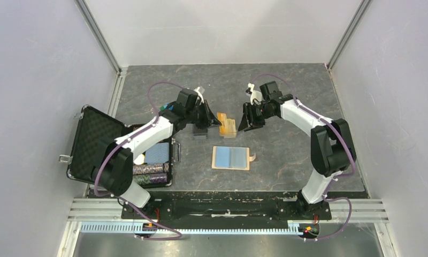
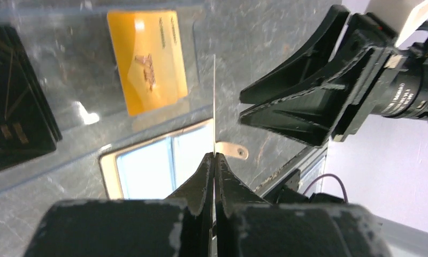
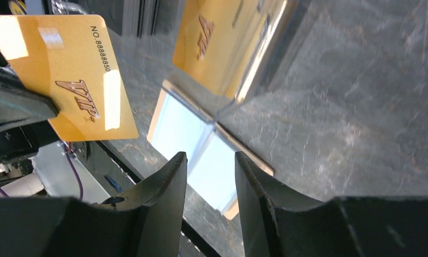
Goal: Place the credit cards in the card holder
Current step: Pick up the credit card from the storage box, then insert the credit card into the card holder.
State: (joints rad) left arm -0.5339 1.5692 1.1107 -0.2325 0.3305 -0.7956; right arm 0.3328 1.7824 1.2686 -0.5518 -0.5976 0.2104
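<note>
The credit card [image 3: 78,80] is pinched along one edge in the left claw [image 2: 214,158], whose fingers are closed flat on it. The card stands on edge in the air, its printed face turned toward the right claw [image 3: 211,158]. The right claw is parted to a middling gap with nothing between its fingers, and it faces the left claw from near by without touching the card. The card holder [image 1: 231,158] lies open and flat on the surface [image 1: 286,126], light-blue side up, below both claws and a little toward the arm bases. A second card [image 2: 147,61] lies beyond the left claw's tips, in a clear box [image 1: 229,129]. The grip looks narrow, so the card could pivot or slip out if it meets the holder at an angle. The holder is loose on the surface and may slide or fold rather than take the card unless the right claw steadies it. No slot mouth can be made out from here, so a badly aimed push would skate the card across the lining. With the claws this close together, a careless move could also knock the card askew.
</note>
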